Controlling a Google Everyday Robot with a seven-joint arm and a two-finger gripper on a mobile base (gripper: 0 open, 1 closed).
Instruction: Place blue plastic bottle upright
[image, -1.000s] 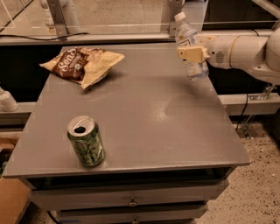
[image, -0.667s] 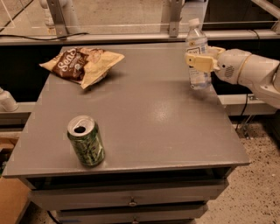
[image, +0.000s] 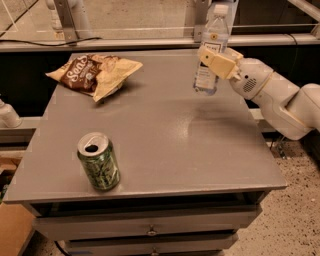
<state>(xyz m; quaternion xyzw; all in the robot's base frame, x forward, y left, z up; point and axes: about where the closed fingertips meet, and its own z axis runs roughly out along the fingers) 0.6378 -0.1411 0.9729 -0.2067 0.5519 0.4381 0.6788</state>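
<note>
The blue plastic bottle (image: 210, 47) is a clear bluish bottle with a white cap and pale label. It is held nearly upright over the far right part of the grey table (image: 165, 145), its base above the surface. My gripper (image: 214, 59) reaches in from the right on a white arm and is shut on the bottle's middle, its tan fingers (image: 220, 62) across the label.
A green soda can (image: 99, 161) stands opened at the front left of the table. A brown and cream chip bag (image: 95, 72) lies at the far left. Drawers sit under the tabletop. A metal rail runs behind the table.
The arm has carried the bottle left and slightly up from the table's right edge, and the bottle has gone from tilted to nearly upright. The can and chip bag have not moved.
</note>
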